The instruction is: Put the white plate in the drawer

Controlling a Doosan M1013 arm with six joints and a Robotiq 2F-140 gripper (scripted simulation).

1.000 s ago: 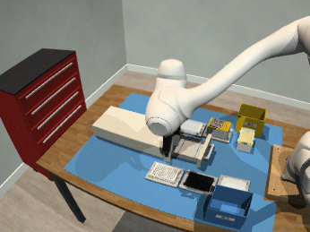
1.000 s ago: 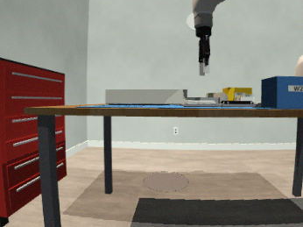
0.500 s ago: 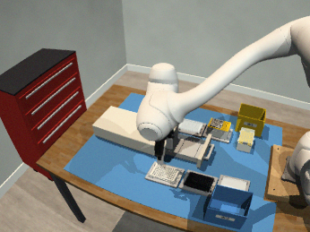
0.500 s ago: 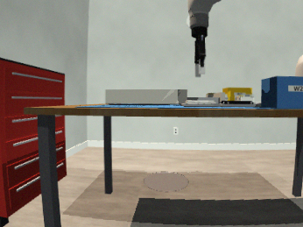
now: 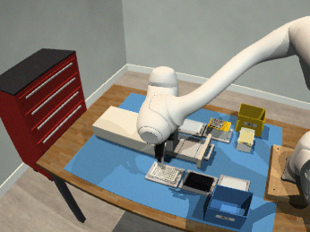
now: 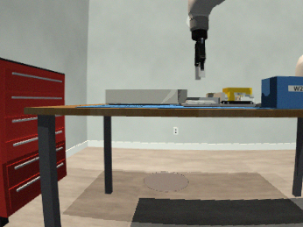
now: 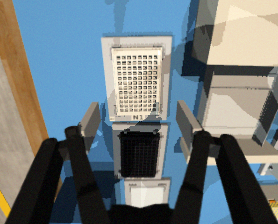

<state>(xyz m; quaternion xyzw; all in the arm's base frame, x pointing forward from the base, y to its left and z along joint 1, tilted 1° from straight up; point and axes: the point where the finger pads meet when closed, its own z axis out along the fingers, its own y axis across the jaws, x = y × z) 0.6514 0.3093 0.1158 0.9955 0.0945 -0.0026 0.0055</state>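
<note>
The white plate point(image 5: 165, 174) is a flat grid of wells without a lid. It lies in its work nest N1 on the blue mat near the table's front edge, and shows in the wrist view point(image 7: 137, 82) too. My gripper point(image 5: 162, 158) hangs well above it, pointing straight down, open and empty. In the wrist view my gripper point(image 7: 138, 110) has its fingers well above the plate, whose near end shows between them. In the side view my gripper point(image 6: 200, 73) is high above the bench. The cooler CD point(image 5: 121, 125) is a beige box. Its drawer point(image 5: 193, 149) stands pulled out and empty, with the bar handle point(image 5: 208, 154) toward the arm's base.
A black plate point(image 5: 198, 181) and a lidded white plate point(image 5: 233, 183) lie in nests beside N1. A blue bin point(image 5: 228, 203) stands at the front, a yellow bin point(image 5: 251, 117) at the back right, with small racks point(image 5: 219, 125) nearby. A red drawer cabinet point(image 5: 42, 99) stands left of the table.
</note>
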